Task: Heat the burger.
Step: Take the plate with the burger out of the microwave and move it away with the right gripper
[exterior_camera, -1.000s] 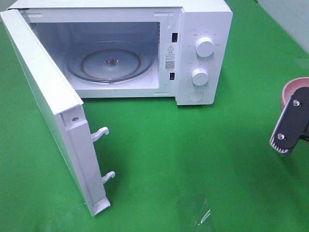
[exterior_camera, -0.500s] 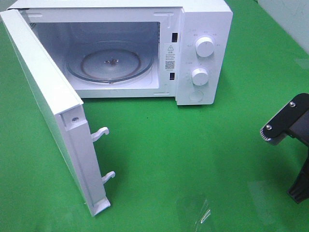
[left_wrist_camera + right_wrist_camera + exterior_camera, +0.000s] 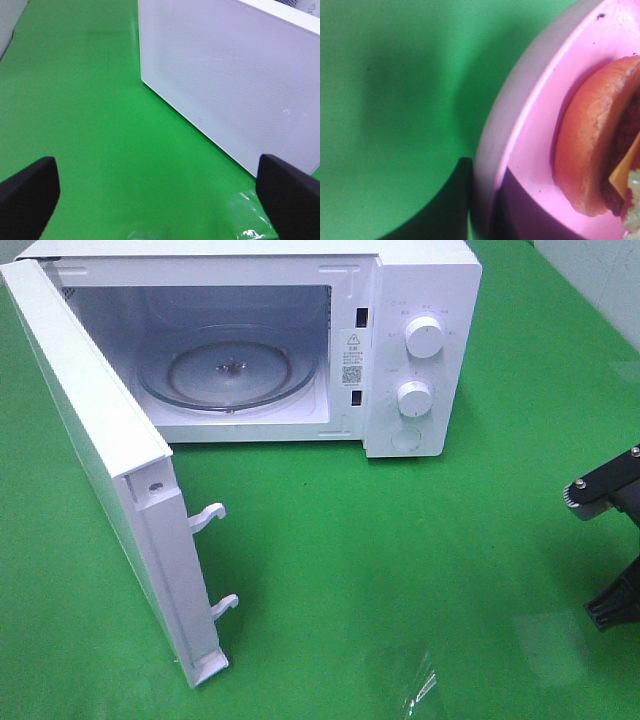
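One microwave (image 3: 300, 340) stands at the far edge of the green table (image 3: 400, 570), with its one door (image 3: 110, 490) swung wide toward the near left corner. Two white latch hooks (image 3: 208, 515) stick out of the door's free edge. Inside sits one glass turntable (image 3: 228, 368), bare. Two round knobs (image 3: 425, 337) are stacked on the control panel, with a round button under them. A scrap of clear film (image 3: 415, 685) lies on the table near the front edge.

There is one burger (image 3: 600, 150) and one pink plate (image 3: 530, 150), both seen only by the right wrist camera. The burger lies on the plate (its golden-brown bun fills most of what shows, with a yellow cheese corner and a bit of green lettuce at the frame's edge). Being round, it has no clear long axis, and how it faces cannot be judged from this close crop.

The right gripper (image 3: 610, 550) is at the table's right edge, with the plate right beside it. Its jaws are nearly closed; a dark shape at the plate's rim may be a finger, but a grip cannot be confirmed.

The left gripper (image 3: 160, 195) hangs over the table beside the door's outer face, its two black fingers (image 3: 27, 192) spread wide with nothing between them.
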